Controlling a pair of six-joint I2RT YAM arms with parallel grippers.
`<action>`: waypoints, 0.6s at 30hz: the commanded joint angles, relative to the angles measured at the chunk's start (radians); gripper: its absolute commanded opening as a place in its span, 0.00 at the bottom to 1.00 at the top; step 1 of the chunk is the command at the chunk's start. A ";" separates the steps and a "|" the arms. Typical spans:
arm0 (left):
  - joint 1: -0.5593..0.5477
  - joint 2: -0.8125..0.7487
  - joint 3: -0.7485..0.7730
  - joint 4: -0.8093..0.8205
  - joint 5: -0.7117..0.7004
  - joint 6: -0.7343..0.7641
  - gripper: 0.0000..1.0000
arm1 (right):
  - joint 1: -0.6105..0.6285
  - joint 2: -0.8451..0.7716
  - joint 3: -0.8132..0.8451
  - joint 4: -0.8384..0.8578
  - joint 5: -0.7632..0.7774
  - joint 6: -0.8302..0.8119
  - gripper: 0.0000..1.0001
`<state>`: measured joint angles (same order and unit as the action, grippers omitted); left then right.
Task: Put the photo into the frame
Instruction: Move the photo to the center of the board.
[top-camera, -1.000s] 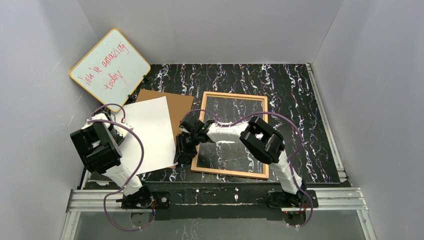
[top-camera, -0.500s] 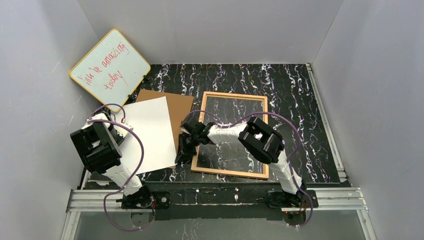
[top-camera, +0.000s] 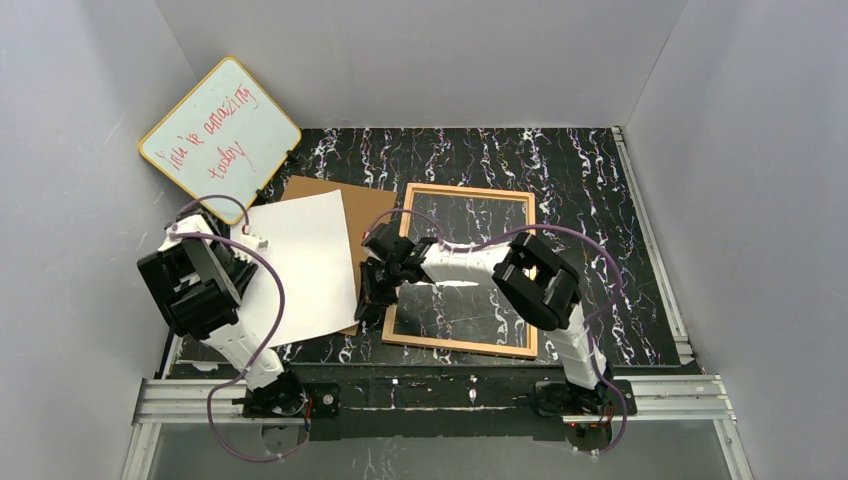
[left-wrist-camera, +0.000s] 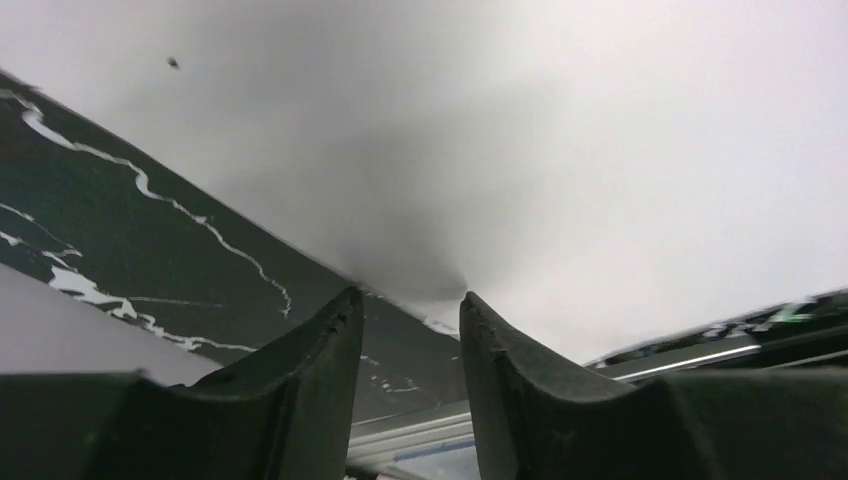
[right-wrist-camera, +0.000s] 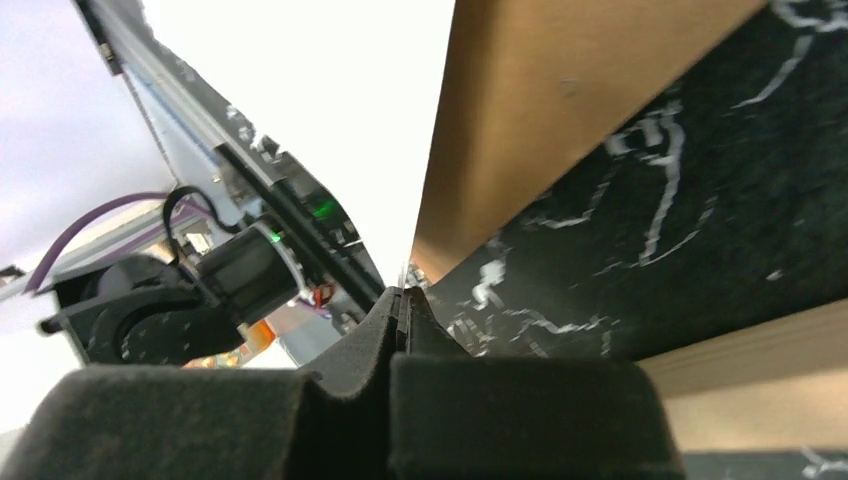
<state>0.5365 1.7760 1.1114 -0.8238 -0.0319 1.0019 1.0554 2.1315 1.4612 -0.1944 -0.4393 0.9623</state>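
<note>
The photo lies white back up at the left of the table, partly over the brown backing board. The light-wood frame lies flat to its right, with the dark table showing through its pane. My left gripper is at the photo's left edge. In the left wrist view it is open, and the photo lies just past its tips. My right gripper is at the photo's right edge near the front corner. In the right wrist view it is shut on the thin edge of the photo.
A yellow-rimmed whiteboard with red writing leans in the back left corner. The backing board sits right beside the held edge, and the frame's wooden side runs just to its right. Grey walls enclose the table on three sides.
The left gripper has opened at the photo's left edge. The right gripper has closed onto the right edge. The photo and the board under it have shifted a little.
</note>
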 joint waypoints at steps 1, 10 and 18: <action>-0.010 -0.021 0.118 -0.216 0.285 -0.043 0.42 | 0.011 -0.126 0.034 0.006 -0.003 -0.065 0.01; -0.014 -0.082 0.158 -0.270 0.330 -0.045 0.47 | -0.049 -0.338 -0.108 -0.141 0.099 -0.126 0.01; -0.068 -0.111 0.187 -0.296 0.392 -0.078 0.57 | -0.239 -0.805 -0.485 -0.249 0.191 -0.071 0.01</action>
<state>0.5095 1.7329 1.2797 -1.0683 0.2920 0.9455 0.8852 1.5272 1.0969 -0.3447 -0.3225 0.8669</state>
